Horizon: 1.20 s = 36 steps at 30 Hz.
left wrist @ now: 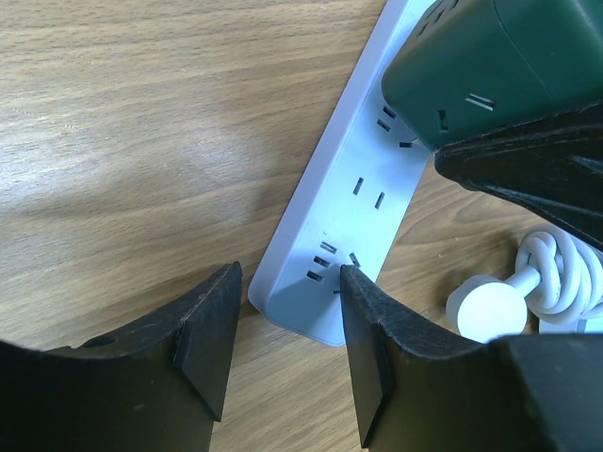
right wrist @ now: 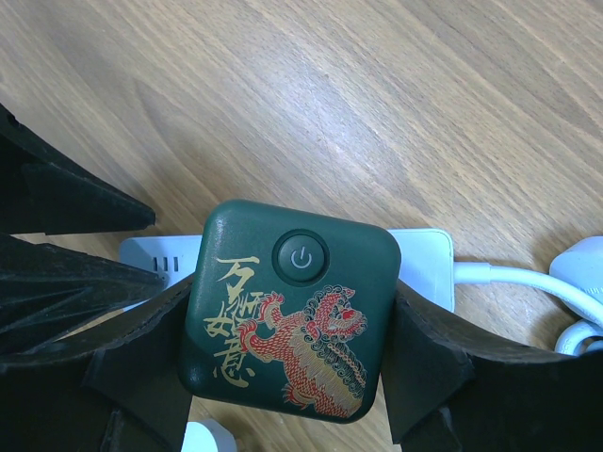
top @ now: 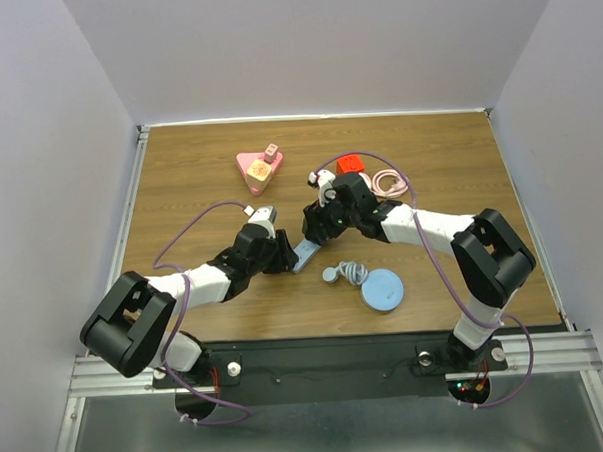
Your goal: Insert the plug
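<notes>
Insertion stage, in my judgement: the right gripper (right wrist: 287, 365) is closed on the sides of the dark green cube-shaped plug adapter with a power button and gold-and-red lion artwork (right wrist: 292, 301), held directly over the far end of the flat white plastic power strip (left wrist: 366, 193). The left gripper (left wrist: 283, 330) stands partly open astride the strip's near end (one finger overlaps its edge, the other sits apart), clamping nothing. Whether the prongs have entered a socket cannot be told. The next move likely calls for a straight downward press, with the adapter square to the slots and the strip braced against the brown wood-grain table (left wrist: 132, 141).
</notes>
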{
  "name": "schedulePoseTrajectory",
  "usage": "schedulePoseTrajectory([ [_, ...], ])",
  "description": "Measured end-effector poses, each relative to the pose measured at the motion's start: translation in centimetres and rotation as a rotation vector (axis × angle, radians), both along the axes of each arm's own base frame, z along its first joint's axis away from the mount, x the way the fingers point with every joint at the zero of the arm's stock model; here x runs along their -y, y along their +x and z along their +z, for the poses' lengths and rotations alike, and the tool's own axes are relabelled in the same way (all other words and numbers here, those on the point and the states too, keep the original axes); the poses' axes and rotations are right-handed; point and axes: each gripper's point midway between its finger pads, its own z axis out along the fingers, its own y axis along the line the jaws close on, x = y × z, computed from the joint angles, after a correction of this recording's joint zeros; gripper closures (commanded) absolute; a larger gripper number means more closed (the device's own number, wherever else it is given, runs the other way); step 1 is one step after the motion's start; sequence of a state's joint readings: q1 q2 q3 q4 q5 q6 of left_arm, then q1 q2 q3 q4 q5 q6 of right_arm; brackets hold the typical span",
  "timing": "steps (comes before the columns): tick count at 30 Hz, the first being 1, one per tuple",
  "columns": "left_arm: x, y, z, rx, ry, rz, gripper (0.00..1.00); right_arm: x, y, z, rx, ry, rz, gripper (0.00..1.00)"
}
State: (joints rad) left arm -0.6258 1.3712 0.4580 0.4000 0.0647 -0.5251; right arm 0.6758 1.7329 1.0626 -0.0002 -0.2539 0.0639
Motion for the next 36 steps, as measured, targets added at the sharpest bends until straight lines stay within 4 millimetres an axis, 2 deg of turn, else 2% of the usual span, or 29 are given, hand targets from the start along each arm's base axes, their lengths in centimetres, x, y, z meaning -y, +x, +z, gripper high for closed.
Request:
schedulePoseTrajectory([
  [19,0.00,-0.01,0.00,-0.002,-0.002,-0.002,0.44,-0.73,-0.77,0.01,-0.012,0.008,0.015,1.00],
  [36,-0.02,-0.01,0.00,-0.004,-0.004,-0.003,0.45,-0.35,-0.24,-0.12,0.008,-0.016,-0.022,1.00],
])
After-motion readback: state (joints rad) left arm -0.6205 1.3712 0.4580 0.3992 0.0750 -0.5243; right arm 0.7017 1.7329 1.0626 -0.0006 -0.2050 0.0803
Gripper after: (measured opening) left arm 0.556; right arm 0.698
